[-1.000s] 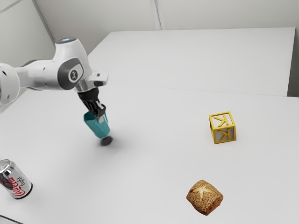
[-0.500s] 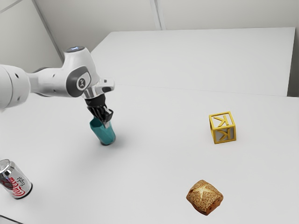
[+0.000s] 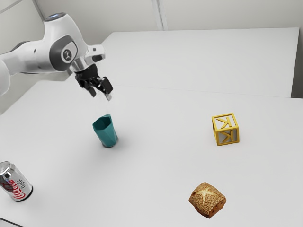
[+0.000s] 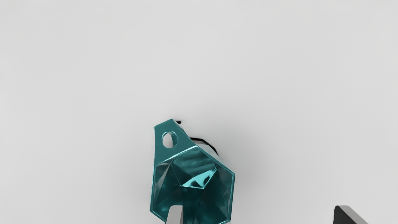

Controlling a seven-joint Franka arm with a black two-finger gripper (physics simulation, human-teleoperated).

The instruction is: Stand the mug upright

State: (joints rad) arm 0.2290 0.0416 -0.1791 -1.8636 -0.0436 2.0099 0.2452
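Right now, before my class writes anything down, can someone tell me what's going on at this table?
A robot arm is at work on a teal mug, but nothing is in its grip: the gripper is open above the mug, fingers well apart. The mug stands on its base on the table, mouth up, so it looks upright as the task wants. A drink can, a bread roll and a yellow-framed letter block sit apart from it.

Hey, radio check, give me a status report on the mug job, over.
Gripper open, above mug. Mug on its base, mouth up. Can, block, bread roll well apart from it.
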